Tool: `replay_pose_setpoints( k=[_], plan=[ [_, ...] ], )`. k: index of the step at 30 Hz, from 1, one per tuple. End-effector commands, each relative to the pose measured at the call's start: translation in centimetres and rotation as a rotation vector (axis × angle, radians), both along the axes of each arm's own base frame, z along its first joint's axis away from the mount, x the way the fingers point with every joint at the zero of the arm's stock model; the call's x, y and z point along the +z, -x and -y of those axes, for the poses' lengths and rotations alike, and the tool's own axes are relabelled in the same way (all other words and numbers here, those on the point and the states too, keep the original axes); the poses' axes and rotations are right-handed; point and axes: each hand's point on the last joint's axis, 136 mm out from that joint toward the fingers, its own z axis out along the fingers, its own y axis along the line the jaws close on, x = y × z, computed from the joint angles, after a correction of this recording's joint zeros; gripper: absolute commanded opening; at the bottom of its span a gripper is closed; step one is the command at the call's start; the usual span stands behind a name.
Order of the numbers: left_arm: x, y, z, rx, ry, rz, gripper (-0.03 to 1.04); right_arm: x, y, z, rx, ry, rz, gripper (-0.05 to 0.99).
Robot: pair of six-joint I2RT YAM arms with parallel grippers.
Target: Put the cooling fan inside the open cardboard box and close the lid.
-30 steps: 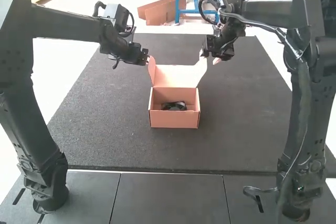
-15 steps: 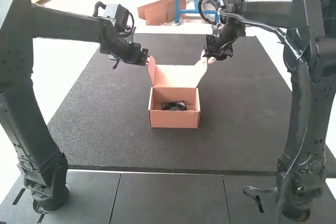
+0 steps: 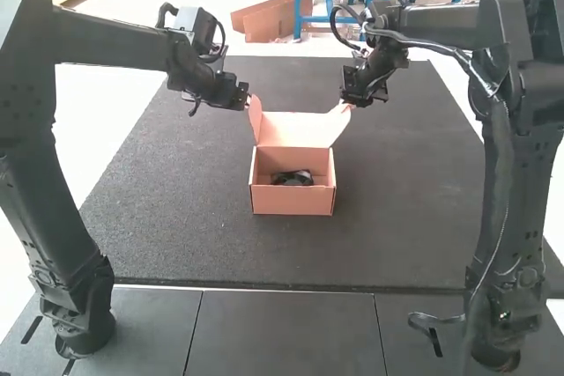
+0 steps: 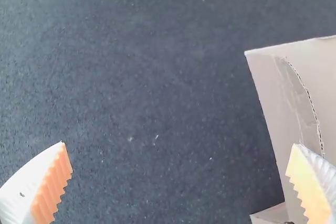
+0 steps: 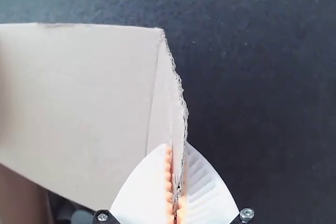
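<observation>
Black cooling fan (image 3: 292, 178) lies inside your open brown cardboard box (image 3: 293, 195) on the dark mat (image 3: 159, 200), with left gripper (image 3: 240, 94) and right gripper (image 3: 346, 103) at the upright lid's (image 3: 295, 129) top corners. Left wrist view: your fingers (image 4: 44, 187) gape wide, holding nothing. Right wrist view: they pinch the lid's side flap (image 5: 168, 108).

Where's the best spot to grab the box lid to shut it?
Grip the lid by a side flap at its top corner, coming from above and behind the box. The lid stands upright, so that free edge suits a pinch and can likely be swung forward and down. The right gripper pinches the right flap; the left gripper hangs open beside the left corner.
</observation>
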Motion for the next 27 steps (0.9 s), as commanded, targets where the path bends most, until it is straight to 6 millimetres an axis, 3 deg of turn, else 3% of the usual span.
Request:
replay_pose_setpoints(
  k=[1,6,16,21,27],
  plan=[
    [1.6,-0.6,0.8,-0.008,0.030,0.031,0.97,1.8,-0.5,-0.1,0.013,-0.011,0.036,0.05],
    [1.6,-0.4,1.6,-0.025,0.031,0.031,0.97,2.0,0.4,-0.3,0.046,0.016,0.021,0.02],
    [2.0,0.0,3.1,-0.054,0.035,0.034,0.97,3.5,2.6,-3.0,0.152,0.031,0.038,-0.01],
    [2.4,0.0,3.2,-0.055,0.034,0.032,0.97,3.7,3.7,-4.4,0.188,0.039,0.037,-0.01],
    [2.3,0.4,3.1,-0.051,0.032,0.017,0.97,4.0,4.7,-4.6,0.201,0.056,0.036,-0.01]
  ],
)
